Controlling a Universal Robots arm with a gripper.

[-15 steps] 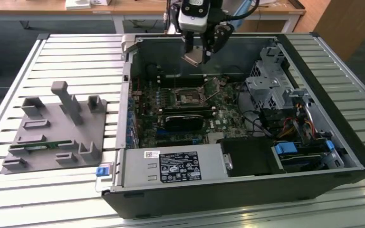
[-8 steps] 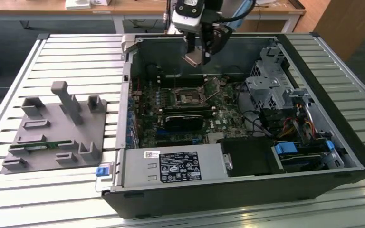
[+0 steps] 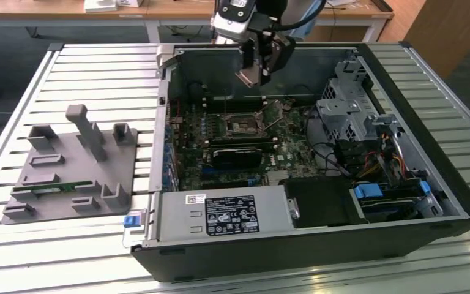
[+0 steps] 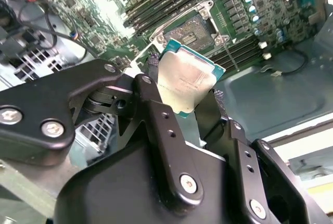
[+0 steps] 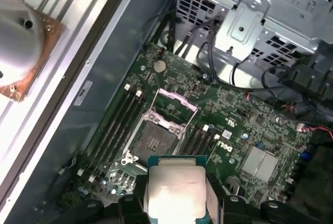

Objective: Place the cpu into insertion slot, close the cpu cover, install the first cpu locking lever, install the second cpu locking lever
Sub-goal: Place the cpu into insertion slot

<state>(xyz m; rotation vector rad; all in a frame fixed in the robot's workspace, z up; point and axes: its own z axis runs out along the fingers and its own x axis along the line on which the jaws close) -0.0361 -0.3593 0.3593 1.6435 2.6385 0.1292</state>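
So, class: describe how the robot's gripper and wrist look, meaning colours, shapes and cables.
The gripper is matte black, with jointed link-bar fingers dotted with silver screws. In the exterior view a silver-grey wrist block sits above it, and a dark cable loops past.

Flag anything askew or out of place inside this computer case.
Nothing stands out. The small silvery square cpu is held squarely in the black gripper, apart from the dark, silver-rimmed insertion slot, which lies empty.
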